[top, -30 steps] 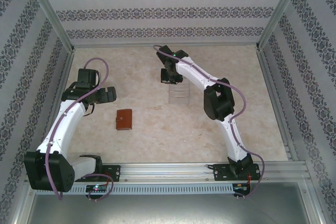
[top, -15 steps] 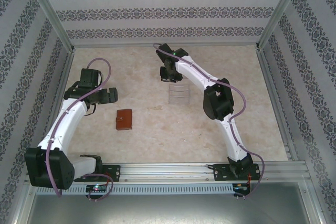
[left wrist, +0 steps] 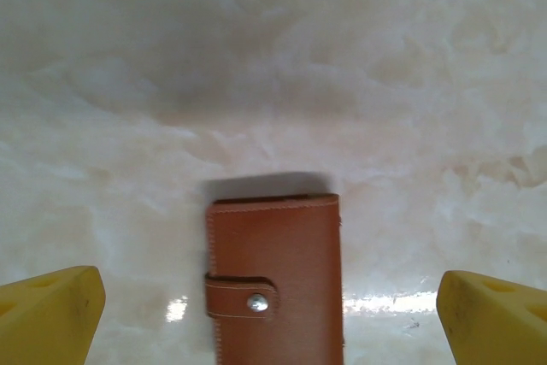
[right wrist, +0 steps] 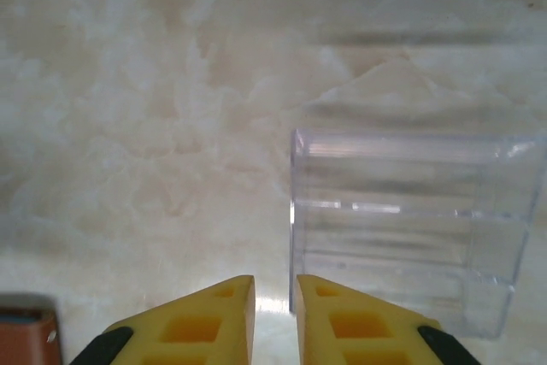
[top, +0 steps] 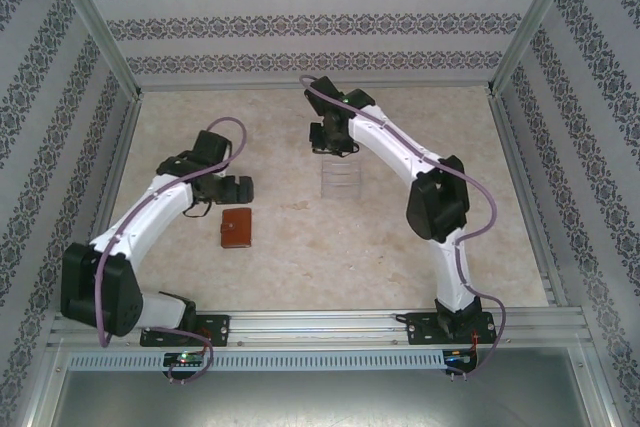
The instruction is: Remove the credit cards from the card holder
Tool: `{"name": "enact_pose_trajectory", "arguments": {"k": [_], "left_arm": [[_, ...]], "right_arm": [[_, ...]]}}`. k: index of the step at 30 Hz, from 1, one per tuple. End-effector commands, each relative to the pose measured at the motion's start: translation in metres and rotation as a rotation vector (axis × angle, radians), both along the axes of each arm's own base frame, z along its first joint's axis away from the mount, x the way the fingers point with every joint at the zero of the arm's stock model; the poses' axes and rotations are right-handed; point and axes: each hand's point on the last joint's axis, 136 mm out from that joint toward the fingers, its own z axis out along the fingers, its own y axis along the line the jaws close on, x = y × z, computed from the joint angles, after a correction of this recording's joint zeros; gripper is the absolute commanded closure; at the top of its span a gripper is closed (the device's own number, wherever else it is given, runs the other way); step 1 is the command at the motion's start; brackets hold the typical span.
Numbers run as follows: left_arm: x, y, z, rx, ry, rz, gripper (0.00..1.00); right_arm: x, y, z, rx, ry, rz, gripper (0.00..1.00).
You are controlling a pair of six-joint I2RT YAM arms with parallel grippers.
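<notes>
We find the card holder [top: 236, 228] lying flat and folded shut on the table [top: 330, 267], left of centre in the overhead frame, its reddish-brown cover up. In the left wrist view it [left wrist: 275, 284] sits at lower centre, running off the bottom edge, with the strap tab [left wrist: 241, 296] crossing from its left edge and pressed down at a small metal snap [left wrist: 256, 302]. The left gripper [top: 232, 190] is just above the holder in the overhead frame. From its own camera we see the gripper [left wrist: 269, 288] spread wide, its yellow fingers [left wrist: 51, 314] in the two lower corners and the holder between them, touching neither. A corner of the holder [right wrist: 26, 339] also shows at the lower left of the right wrist view. Further out, the clear plastic tray [top: 340, 179] stands near mid-frame overhead, well apart from the holder, and we note the right gripper [top: 330, 142] just above it. In the right wrist view the tray [right wrist: 410, 228] fills the right half, with ribbed dividers inside. The right gripper [right wrist: 274, 281] has its fingers drawn together with a thin slit between them and nothing in it, just left of the tray's near corner.
</notes>
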Motion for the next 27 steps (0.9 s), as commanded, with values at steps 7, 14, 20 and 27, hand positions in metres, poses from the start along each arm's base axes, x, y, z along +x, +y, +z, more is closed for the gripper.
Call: {"name": "enact_pose_trajectory", "arguments": {"k": [7, 14, 20, 27], "left_arm": [[-0.017, -0.01, -0.052, 0.032, 0.173, 0.083, 0.0], [-0.036, -0.015, -0.085, -0.017, 0.246, 0.121, 0.0], [-0.045, -0.017, -0.102, -0.031, 0.295, 0.127, 0.02], [-0.048, -0.024, -0.103, -0.072, 0.31, 0.127, 0.19]], "right_arm": [[-0.045, -0.014, 0.025, 0.051, -0.026, 0.016, 0.78], [-0.071, -0.02, 0.03, 0.079, -0.018, 0.028, 0.78], [-0.081, -0.028, 0.023, 0.06, -0.005, 0.025, 0.78], [-0.09, -0.028, 0.019, 0.048, 0.008, 0.035, 0.78]]}}
